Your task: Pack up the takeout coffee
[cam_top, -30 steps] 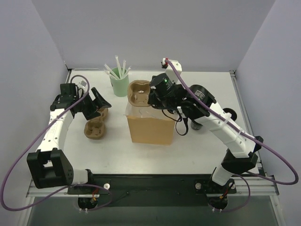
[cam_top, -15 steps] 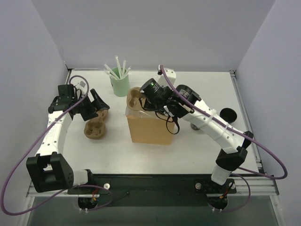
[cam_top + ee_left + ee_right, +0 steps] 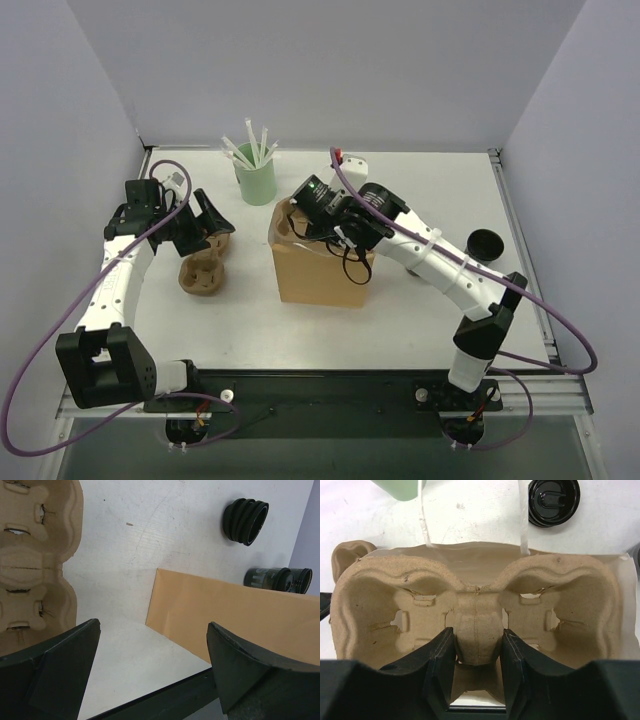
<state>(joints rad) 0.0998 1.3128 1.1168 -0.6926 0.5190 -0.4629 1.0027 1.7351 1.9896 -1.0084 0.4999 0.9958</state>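
Pinching the centre ridge of a pulp carrier (image 3: 560,585), the right gripper (image 3: 476,640) has one finger pressed against each side of that ridge. The carrier sits directly under the tool, at the open mouth of the brown paper bag (image 3: 320,275); how deep it is seated cannot be told. Two white handle strips (image 3: 423,515) rise from the bag's far edge, just ahead of the fingertips.

Takeout coffee (image 3: 554,500): its round black lid and ribbed black side show, seen from above. It stands on the table (image 3: 420,320) ahead of the right gripper, on the right of its camera's view, beyond the bag's far edge and clear of both bag and carrier. A mint-green cup (image 3: 256,183) of straws (image 3: 250,145) stands ahead on the opposite side.

Left gripper (image 3: 152,625): fingers spread wide, nothing between them. A second carrier (image 3: 30,555) lies on the table just ahead of one finger. The bag's side wall stands ahead of the other, touching neither.
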